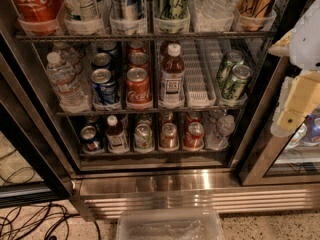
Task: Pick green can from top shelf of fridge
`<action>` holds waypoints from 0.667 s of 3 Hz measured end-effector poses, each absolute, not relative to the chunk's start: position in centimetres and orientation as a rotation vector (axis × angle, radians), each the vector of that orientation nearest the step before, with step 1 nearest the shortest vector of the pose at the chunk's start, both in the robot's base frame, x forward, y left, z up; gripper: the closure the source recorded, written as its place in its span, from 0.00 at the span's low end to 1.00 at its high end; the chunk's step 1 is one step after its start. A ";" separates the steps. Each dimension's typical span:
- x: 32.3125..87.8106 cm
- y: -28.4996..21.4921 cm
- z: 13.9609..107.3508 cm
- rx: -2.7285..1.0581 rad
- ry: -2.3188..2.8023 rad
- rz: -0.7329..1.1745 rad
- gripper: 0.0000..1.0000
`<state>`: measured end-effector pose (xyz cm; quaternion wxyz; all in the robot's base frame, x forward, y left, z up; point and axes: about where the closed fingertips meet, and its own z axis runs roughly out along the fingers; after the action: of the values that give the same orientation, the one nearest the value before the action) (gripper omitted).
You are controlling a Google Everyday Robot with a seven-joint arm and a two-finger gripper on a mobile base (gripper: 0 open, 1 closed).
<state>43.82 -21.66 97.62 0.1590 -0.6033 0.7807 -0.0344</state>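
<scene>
One green can (171,1) is standing upright on the top shelf (145,35).
My gripper (296,106) is hovering below and right of that can, fully open; I am judging the reach as up-left.
</scene>
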 end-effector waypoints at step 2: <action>45.4 -18.8 98.6 -1.614 2.212 -0.017 0.00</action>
<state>45.45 -18.81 98.59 0.2003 -0.5776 0.7914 -0.0061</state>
